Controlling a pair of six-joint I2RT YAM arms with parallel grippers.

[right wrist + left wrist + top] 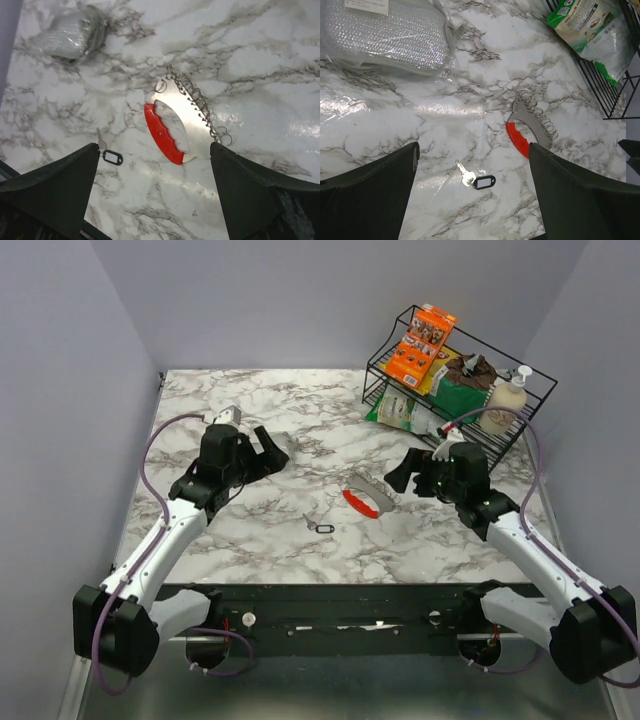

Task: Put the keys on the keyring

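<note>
My left claw (472, 150) and right claw (152, 149) are both hanging wide open, gripping nothing, over the white marbled table (300, 410). The tiny silver key with a dark oval head (474, 180) is lying flat between them, near the red-and-silver metal keyring bundle (527, 127) but not touching it.

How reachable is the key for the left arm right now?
Probably yes: left claw is open, key lies alone on bare marble ahead of it, apart from the keyring, nothing between.
</note>
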